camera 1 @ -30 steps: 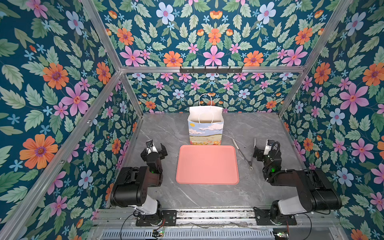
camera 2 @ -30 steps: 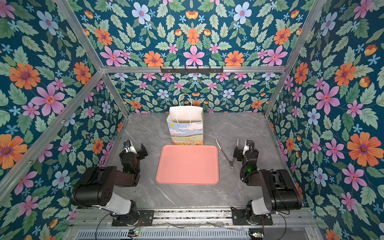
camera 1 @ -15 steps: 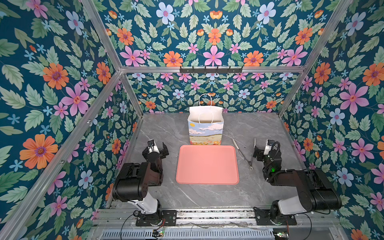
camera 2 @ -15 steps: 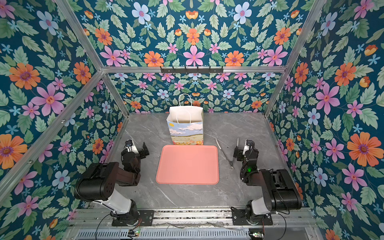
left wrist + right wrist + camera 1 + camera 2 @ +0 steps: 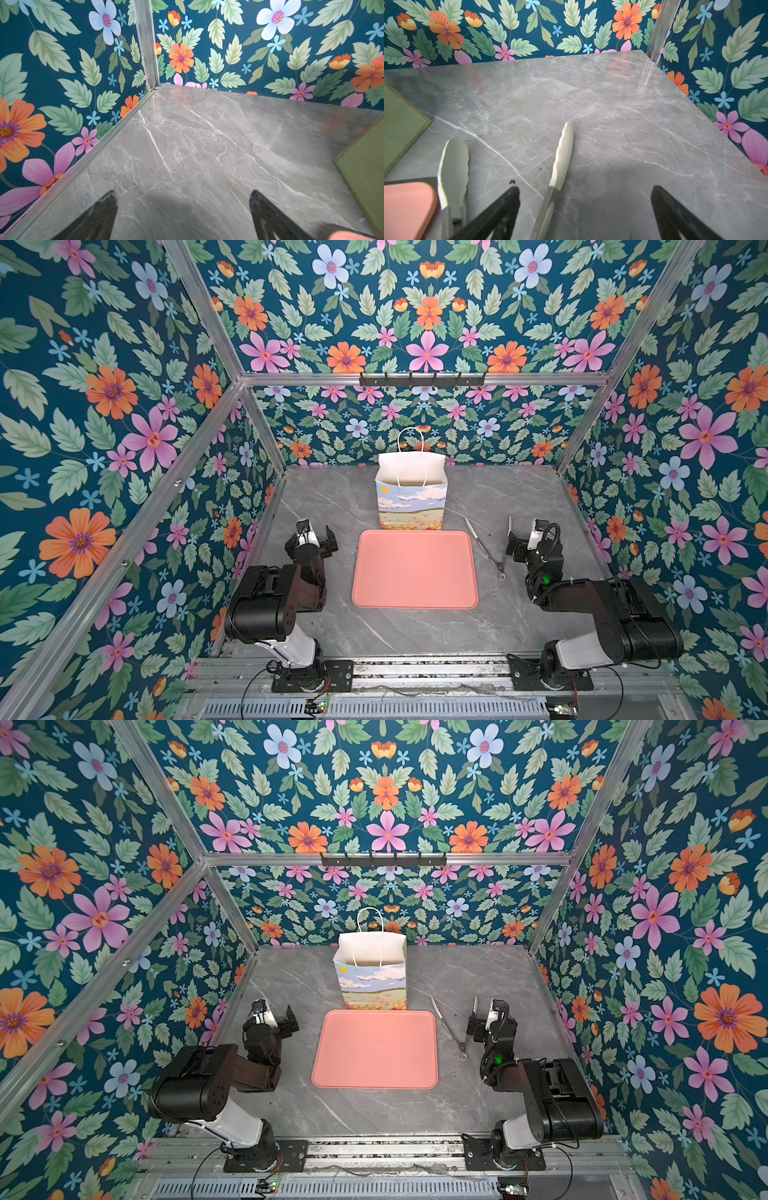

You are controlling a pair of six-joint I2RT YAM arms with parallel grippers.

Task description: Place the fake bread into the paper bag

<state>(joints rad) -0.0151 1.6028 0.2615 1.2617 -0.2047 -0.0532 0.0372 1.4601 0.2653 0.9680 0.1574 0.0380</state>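
The fake bread is out of view in every frame. The paper bag [image 5: 411, 497] [image 5: 372, 982] stands upright and open at the back centre, its handles up. In both top views my left gripper [image 5: 316, 531] [image 5: 275, 1013] hovers open, left of the pink tray [image 5: 414, 568] [image 5: 375, 1048], which is bare. My right gripper [image 5: 525, 541] [image 5: 484, 1023] is open, right of the tray. In the left wrist view the gripper [image 5: 182, 199] is over bare marble. In the right wrist view one arm of the tongs [image 5: 562, 149] lies between the open gripper [image 5: 584, 193] fingers.
Metal tongs [image 5: 484, 547] [image 5: 449, 1027] with cream tips lie on the marble between the tray and my right gripper. Floral walls with aluminium posts close in the table on three sides. An olive-green panel [image 5: 363, 166] [image 5: 400, 124], apparently the bag's side, shows in both wrist views.
My left arm has risen and swung a little towards the tray, its gripper still open. The right arm, bag, tray and tongs have not moved.
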